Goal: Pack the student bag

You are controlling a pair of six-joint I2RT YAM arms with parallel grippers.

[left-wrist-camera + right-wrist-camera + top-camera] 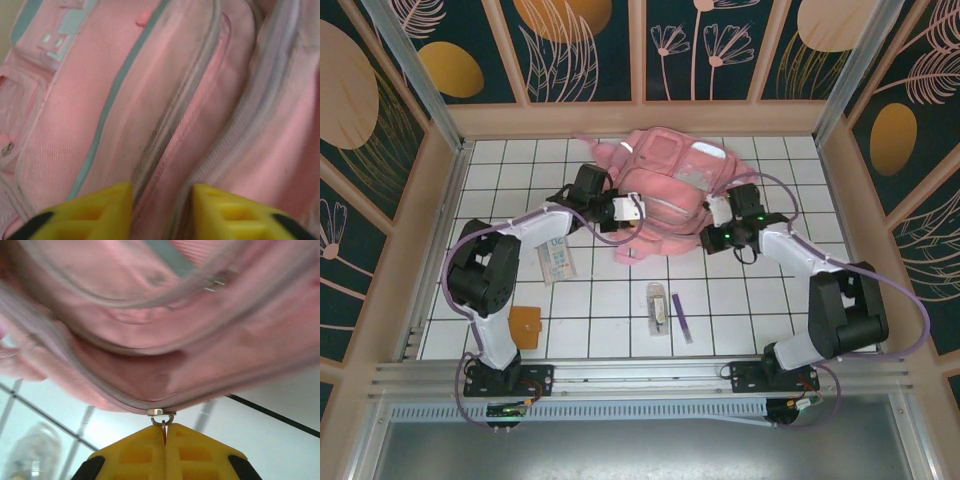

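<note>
The student bag (665,185), a large pink backpack, lies at the back middle of the table. My left gripper (632,210) is at its left side. In the left wrist view its yellow fingers (105,212) stand apart over a zipper seam of the bag (165,100), with the fabric between them loose, so the left gripper (162,215) is open. My right gripper (718,210) is at the bag's right side. In the right wrist view the right gripper (165,432) is shut on a small metal zipper pull (161,415) at the lower edge of the bag (165,330).
On the white tiled table in front of the bag lie a flat printed packet (558,260), an orange wallet (525,325), a clear case (658,306) and a purple pen (682,318). Wooden walls (430,200) enclose the table.
</note>
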